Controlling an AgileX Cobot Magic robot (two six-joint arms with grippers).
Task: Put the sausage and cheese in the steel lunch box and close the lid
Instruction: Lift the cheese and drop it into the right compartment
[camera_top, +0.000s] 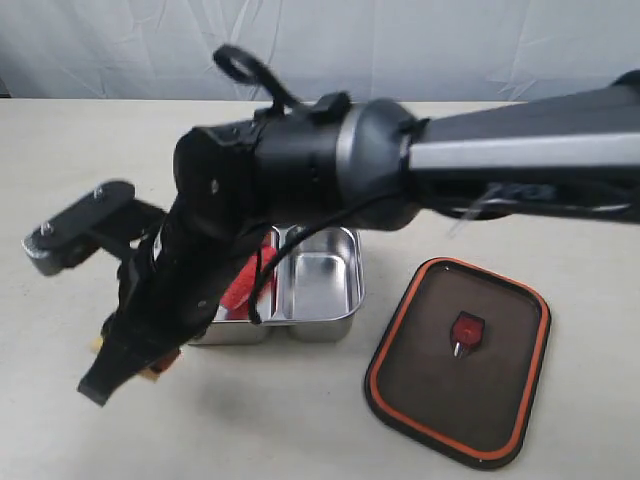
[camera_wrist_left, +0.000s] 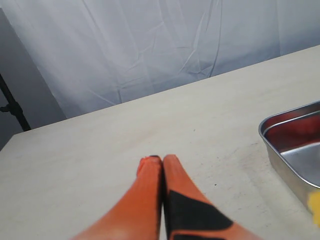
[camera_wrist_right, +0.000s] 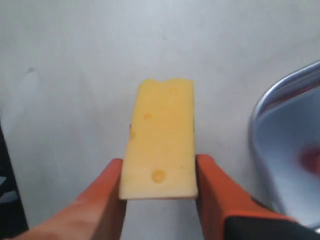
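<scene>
The steel lunch box (camera_top: 352, 262) stands at the table's middle, with the red sausage (camera_top: 243, 285) in its left compartment, partly behind my right arm. That arm reaches across to the box's front left. In the right wrist view my right gripper (camera_wrist_right: 159, 167) is shut on the cheese (camera_wrist_right: 162, 135), a yellow block with both orange fingers against its sides, beside the box's rim (camera_wrist_right: 260, 115). A sliver of cheese (camera_top: 154, 375) shows under the arm. My left gripper (camera_wrist_left: 162, 159) is shut on nothing, over bare table beside the box (camera_wrist_left: 280, 150). The dark lid (camera_top: 460, 360) lies right of the box, orange seal up.
A white cloth backdrop (camera_top: 400, 40) hangs behind the table's far edge. My right arm's black wrist (camera_top: 290, 160) hides much of the box's left side. Bare tabletop (camera_top: 300, 420) lies in front of the box and between box and lid.
</scene>
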